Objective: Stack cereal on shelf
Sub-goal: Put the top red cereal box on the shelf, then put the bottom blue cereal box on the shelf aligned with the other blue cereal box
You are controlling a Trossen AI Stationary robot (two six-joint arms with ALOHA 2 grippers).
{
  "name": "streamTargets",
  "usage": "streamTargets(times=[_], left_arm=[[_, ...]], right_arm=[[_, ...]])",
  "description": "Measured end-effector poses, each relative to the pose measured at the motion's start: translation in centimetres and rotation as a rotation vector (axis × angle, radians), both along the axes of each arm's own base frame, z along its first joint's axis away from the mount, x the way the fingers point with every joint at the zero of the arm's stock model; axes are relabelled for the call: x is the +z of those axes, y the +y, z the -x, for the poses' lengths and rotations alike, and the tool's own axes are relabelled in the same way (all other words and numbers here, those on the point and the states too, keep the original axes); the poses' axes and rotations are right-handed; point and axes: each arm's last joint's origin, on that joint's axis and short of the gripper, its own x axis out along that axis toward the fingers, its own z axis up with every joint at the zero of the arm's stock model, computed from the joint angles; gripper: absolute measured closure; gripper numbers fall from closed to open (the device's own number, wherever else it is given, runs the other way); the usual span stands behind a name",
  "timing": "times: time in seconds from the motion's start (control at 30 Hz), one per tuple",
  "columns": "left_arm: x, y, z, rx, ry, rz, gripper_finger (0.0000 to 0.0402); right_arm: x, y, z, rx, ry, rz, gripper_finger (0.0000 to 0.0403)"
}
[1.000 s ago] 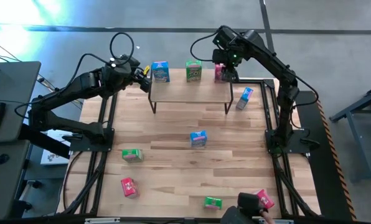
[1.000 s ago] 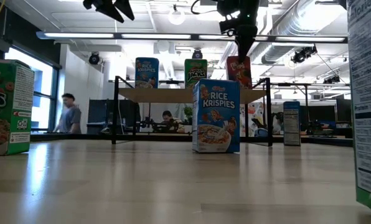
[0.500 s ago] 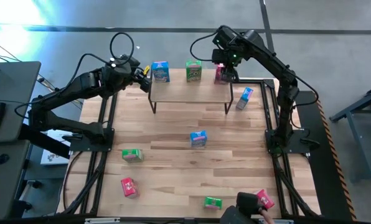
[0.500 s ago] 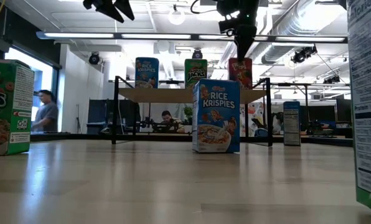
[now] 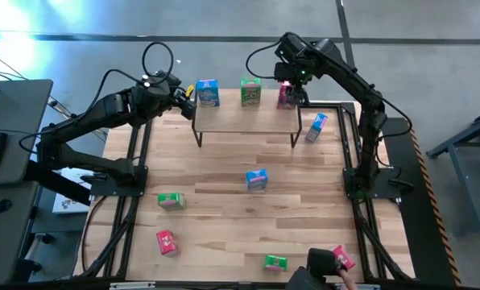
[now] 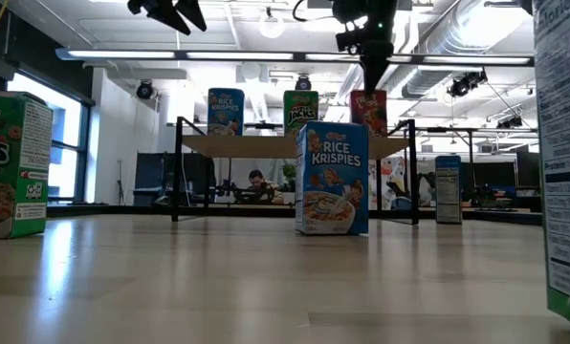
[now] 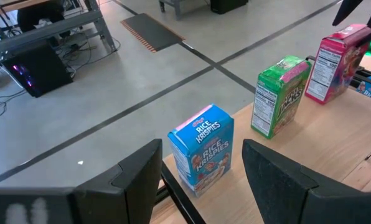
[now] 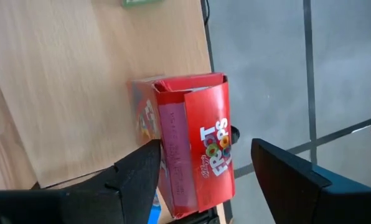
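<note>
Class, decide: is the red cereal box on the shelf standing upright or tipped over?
Upright. The red cereal box stands tall on the shelf, level with its two neighbours; the right gripper straddles it, jaws apart.

Low light-wood shelf on black legs [image 5: 246, 119]: three upright cardboard cereal boxes, blue [image 5: 208, 93], green [image 5: 250, 91], red [image 5: 286, 94], line its far edge; near strip stays free. Right tool [image 5: 289, 89] straddles the red box, fingers apart.

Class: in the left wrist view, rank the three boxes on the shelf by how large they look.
1. Blue box, nearest the camera.
2. Green box.
3. Red box.
That order comes from nearness; their real sizes may match.
</note>
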Motion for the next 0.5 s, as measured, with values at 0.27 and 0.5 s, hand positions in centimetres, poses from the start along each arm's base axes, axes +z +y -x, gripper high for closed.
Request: streamTargets(times=[0.27, 0.5], left_arm=[[0.0, 0.0, 0.0, 0.0, 0.0, 0.0, 0.0188], [0.0, 0.0, 0.0, 0.0, 0.0, 0.0, 0.0188]], right_arm=[[1.7, 0.3, 0.3, -0.004, -0.073, 0.024, 0.0159], [2.6, 1.2, 0.3, -0.018, -0.106, 0.044, 0.0159]])
